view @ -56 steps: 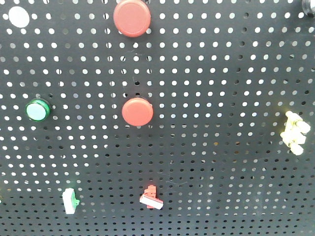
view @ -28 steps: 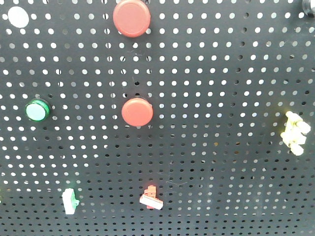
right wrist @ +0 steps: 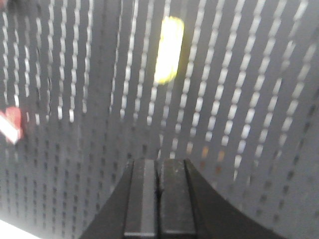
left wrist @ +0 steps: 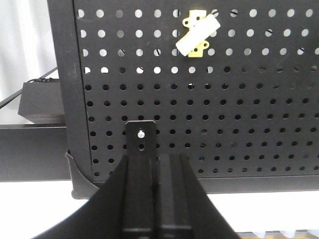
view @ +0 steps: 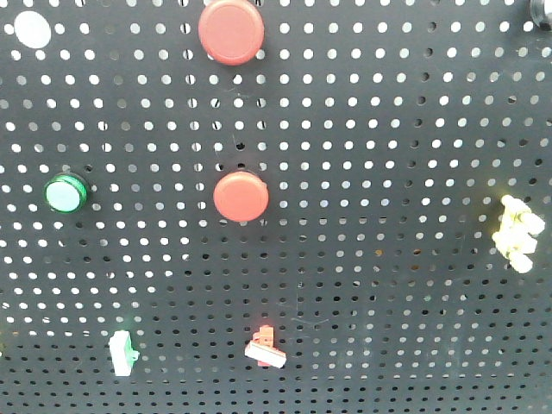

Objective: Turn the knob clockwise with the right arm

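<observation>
A yellow knob sits on the right edge of the black pegboard [view: 388, 172]. It shows as a yellow blur in the right wrist view [right wrist: 168, 49]. My right gripper [right wrist: 159, 162] is shut and empty, pointing at the board below the yellow knob, apart from it. My left gripper [left wrist: 155, 157] is shut and empty, low before the board near a black bracket [left wrist: 141, 138]. Neither gripper shows in the front view.
The board carries two red round buttons [view: 230, 30] [view: 241, 196], a green button [view: 65, 193], a white disc [view: 33, 28], a white-green switch [view: 122, 354], a red-white switch [view: 266, 348] and a dark part at the top right corner [view: 542, 13]. A black box [left wrist: 40, 102] lies left of the board.
</observation>
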Tool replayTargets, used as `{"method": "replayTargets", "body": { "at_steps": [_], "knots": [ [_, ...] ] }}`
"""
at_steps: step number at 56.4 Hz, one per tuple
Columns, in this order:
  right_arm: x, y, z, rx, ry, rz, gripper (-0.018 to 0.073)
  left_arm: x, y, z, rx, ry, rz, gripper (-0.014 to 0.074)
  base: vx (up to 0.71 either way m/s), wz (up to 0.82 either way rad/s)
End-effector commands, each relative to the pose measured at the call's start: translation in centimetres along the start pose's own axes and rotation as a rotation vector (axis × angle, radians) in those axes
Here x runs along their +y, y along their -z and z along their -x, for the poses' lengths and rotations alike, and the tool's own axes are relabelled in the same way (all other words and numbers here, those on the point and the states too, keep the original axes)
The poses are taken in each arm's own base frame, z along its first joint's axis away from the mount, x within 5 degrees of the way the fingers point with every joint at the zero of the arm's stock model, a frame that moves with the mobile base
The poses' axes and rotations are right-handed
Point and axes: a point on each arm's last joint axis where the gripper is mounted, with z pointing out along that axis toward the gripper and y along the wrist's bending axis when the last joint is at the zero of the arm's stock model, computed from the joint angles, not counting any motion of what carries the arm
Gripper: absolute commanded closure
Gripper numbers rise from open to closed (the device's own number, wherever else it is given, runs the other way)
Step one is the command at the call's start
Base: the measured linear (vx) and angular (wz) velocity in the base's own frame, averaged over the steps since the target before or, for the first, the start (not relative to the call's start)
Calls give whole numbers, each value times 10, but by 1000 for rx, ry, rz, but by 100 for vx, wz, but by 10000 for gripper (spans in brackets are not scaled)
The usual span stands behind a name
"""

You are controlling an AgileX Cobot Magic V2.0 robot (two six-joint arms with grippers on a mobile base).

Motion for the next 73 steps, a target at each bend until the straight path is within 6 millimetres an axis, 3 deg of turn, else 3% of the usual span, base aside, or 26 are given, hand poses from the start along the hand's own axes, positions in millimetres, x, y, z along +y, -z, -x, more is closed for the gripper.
{"method": "replayTargets", "body": {
  "at_steps": [1,12,26,41,73],
  "knots": [
    [0,-2,10,-71,20,1,567,0,0,4,-84,8,-2,603,0,0],
    [1,-1,-1,-49,25,-7,567,0,0,4,-84,8,-2,603,0,0],
    [-3,10,-64,0,-101,-260,566,0,0,4,-84,8,-2,603,0,0],
    [3,16,-115,79,-130,-318,566,0,0,4,-84,8,-2,603,0,0],
    [3,17,-119,134,-135,-317,566,0,0,4,-84,8,-2,603,0,0]
  ]
}}
